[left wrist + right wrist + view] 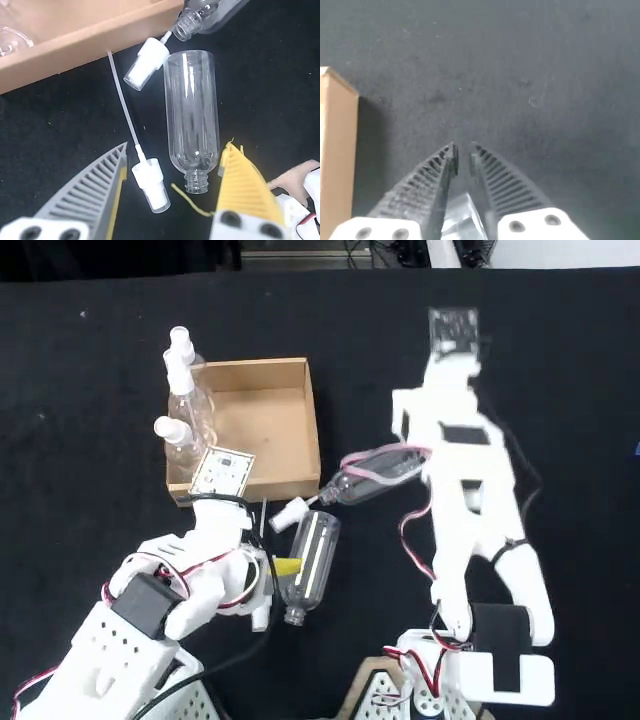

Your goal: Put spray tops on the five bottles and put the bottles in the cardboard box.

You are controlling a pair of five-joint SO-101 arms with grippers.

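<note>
The cardboard box [270, 420] sits at the back left, with capped bottles [185, 390] along its left side. A clear, topless bottle [310, 560] [192, 125] lies on the black table in front of the box. My left gripper [272, 590] [172, 185] is open beside that bottle's neck, and a spray top [152, 187] with a long tube lies between its fingers. A second spray top [290, 513] [147, 62] lies at the mouth of another bottle [375, 475] [200, 15]. My right gripper [462, 152] is nearly shut on nothing, clear of that bottle, which is tilted with its neck toward the box's front corner.
The box's front wall [75, 40] is close behind the loose tops, and its corner [337, 150] is near the right gripper. The right arm [470, 500] stretches up the right half of the table. Black table [560, 390] lies open to the right.
</note>
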